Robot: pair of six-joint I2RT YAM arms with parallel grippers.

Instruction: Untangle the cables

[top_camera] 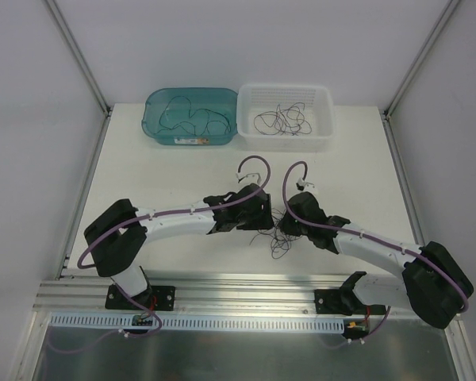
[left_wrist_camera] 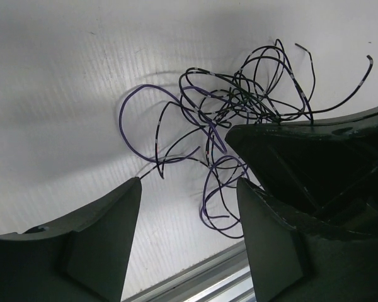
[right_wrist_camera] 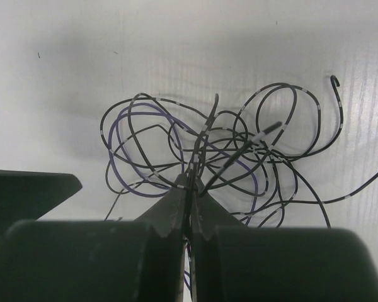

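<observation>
A tangle of thin black and purple cables (top_camera: 281,232) lies on the white table between my two grippers. In the left wrist view the cables (left_wrist_camera: 239,104) sit ahead and to the right of my left gripper (left_wrist_camera: 189,189), which is open and empty, with one purple loop lying between its fingertips. The black body of the right gripper (left_wrist_camera: 315,157) rests against the tangle. In the right wrist view my right gripper (right_wrist_camera: 190,184) is shut on a few strands at the near edge of the cables (right_wrist_camera: 239,151). In the top view, the left gripper (top_camera: 266,219) and the right gripper (top_camera: 289,222) nearly meet.
A teal bin (top_camera: 152,119) at the back holds a few loose cables. A white basket (top_camera: 324,119) beside it holds several more. The metal rail of the table's near edge (left_wrist_camera: 201,277) runs just behind the left fingers.
</observation>
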